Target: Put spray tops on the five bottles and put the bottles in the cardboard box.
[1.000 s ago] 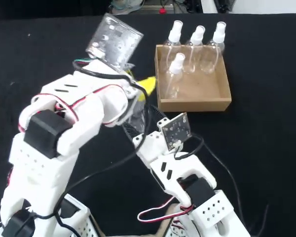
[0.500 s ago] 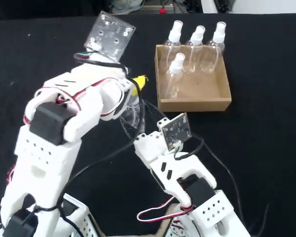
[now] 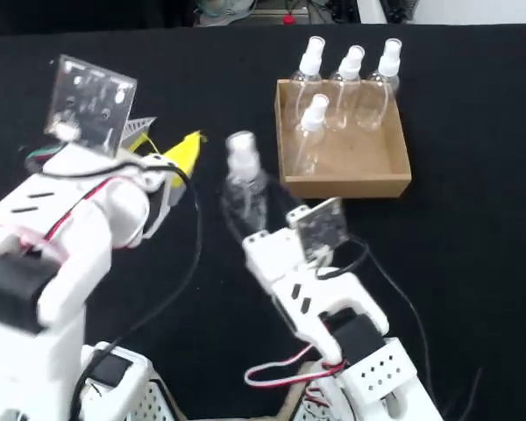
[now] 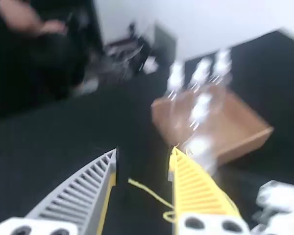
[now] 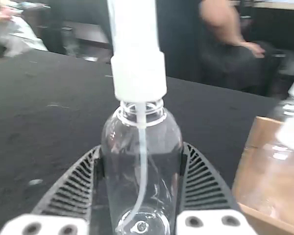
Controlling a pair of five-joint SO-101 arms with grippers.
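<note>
The fifth bottle [image 3: 246,195] stands upright, its long axis vertical. Its neck points up and its white spray top [image 3: 242,149] is seated on the neck. In the right wrist view the clear bottle [image 5: 137,142] is centred between the two black ribbed fingers [image 5: 76,188]. The dip tube runs down inside it from the spray top [image 5: 137,63]. The right gripper [image 5: 141,154] is closed on the lower body of the bottle, one finger against each side wall, and the neck and spray top stand clear above the fingertips. In the high view the right gripper [image 3: 250,217] reaches in from the near side, so the bottle is at the far end of that arm. Whether the bottle base rests on the black table [image 3: 473,263] cannot be determined. The bottle is outside the cardboard box [image 3: 344,186], just beside the box's left wall and near its front left corner. Four other bottles stand upright inside the box, each with a white spray top. Three are in a row along the far wall [image 3: 346,83] and one is in front of them [image 3: 311,118]. The left gripper [image 3: 167,136] is to the left of the held bottle, apart from it. Its grey finger and yellow finger are spread, with nothing between them. In the left wrist view the left gripper [image 4: 143,154] faces the cardboard box [image 4: 240,132] and the bottles, which are blurred there.
</note>
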